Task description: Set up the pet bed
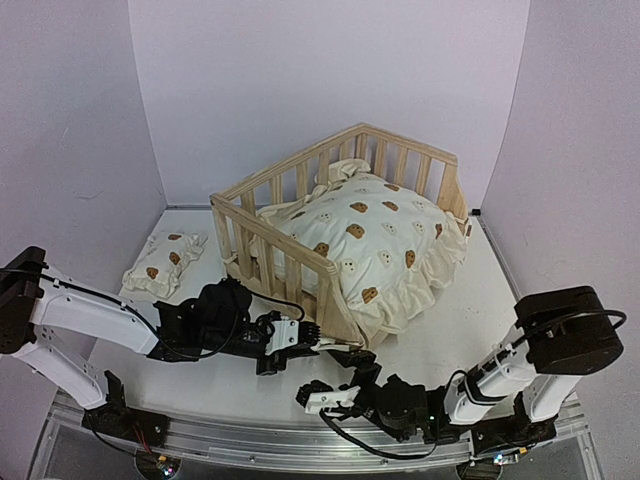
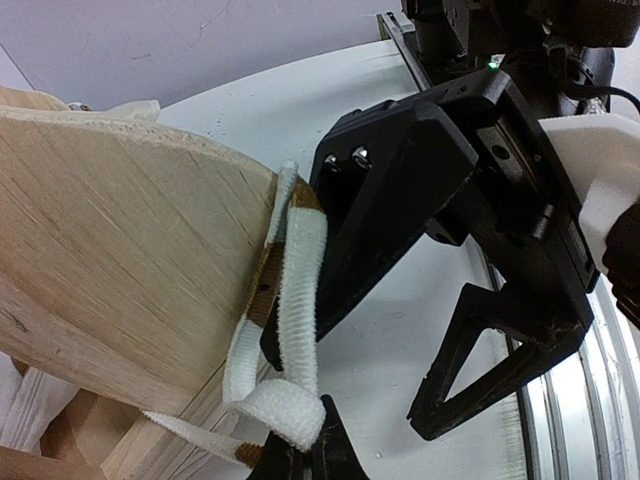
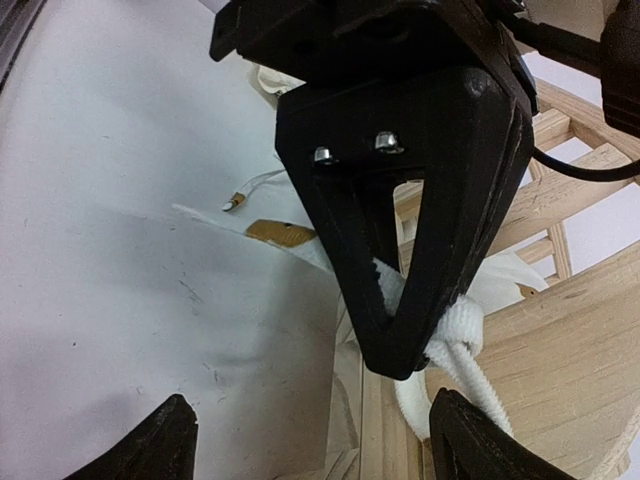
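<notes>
Right wrist view showed my left gripper (image 3: 398, 345) pressed shut, pinching the cushion tie (image 3: 458, 330) just beside the pine frame (image 3: 570, 350) corner. My right gripper (image 3: 315, 440) stood spread below it. I judged: hold the tie taut, close only on its loose end.

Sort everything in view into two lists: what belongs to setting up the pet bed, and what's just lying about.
Belongs to the job: light pine slatted bed frame; cream bear-print ruffled cushion lying in it; small matching pillow left of the frame; white fabric tie at the frame's near corner, pinched in the left gripper.
Just there: white table; metal rail along its near edge.
</notes>
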